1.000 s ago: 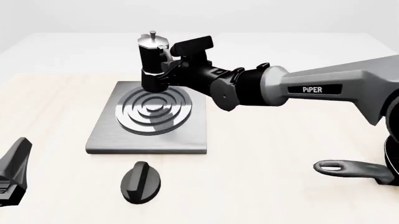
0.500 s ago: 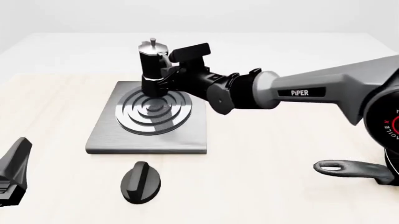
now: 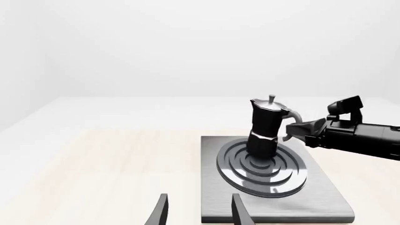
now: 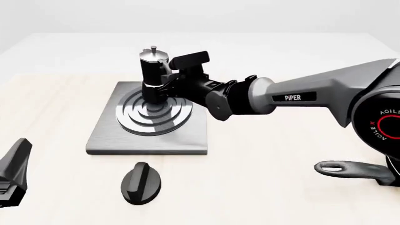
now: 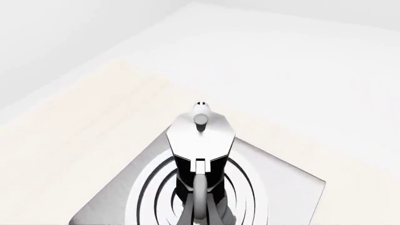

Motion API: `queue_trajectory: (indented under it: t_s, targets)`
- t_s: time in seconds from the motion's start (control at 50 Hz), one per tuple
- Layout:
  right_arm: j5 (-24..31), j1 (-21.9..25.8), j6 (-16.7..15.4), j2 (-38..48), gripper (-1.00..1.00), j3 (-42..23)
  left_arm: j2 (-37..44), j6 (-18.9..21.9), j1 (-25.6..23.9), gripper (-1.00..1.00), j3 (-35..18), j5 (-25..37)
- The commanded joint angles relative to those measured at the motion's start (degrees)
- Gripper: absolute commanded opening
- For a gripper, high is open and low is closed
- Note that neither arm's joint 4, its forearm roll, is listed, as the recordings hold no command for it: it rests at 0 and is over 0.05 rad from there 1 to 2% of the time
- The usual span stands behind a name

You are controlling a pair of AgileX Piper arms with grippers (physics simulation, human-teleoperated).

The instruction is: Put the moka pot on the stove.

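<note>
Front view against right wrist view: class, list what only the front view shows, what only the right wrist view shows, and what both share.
Only the front view shows the resting left gripper, the black oval knob in front of the stove, and a pan handle. Only the right wrist view looks down on the pot's silver lid, with the handle running toward the camera. Both share the right gripper shut on the moka pot's handle, the moka pot over the stove and its ring burner.
</note>
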Motion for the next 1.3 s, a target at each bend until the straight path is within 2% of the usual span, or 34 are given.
queue_trajectory:
  t_s: [0.02, 0.76, 0.78, 1.3]
  targets:
    - [-0.7, 0.1, 0.8, 0.3, -1.00, -0.7, 0.0, 0.0, 0.0, 1.00, 0.0, 0.0]
    - [-3.6, 0.8, 3.1, 3.7, -1.00, 0.3, 0.0, 0.0, 0.0, 1.00, 0.0, 0.0]
    - [-3.6, 0.8, 3.1, 3.8, 1.00, 0.3, 0.0, 0.0, 0.0, 1.00, 0.0, 0.0]
    - [-2.4, 1.8, 2.2, 3.4, 1.00, -0.7, 0.0, 0.0, 0.0, 1.00, 0.0, 0.0]
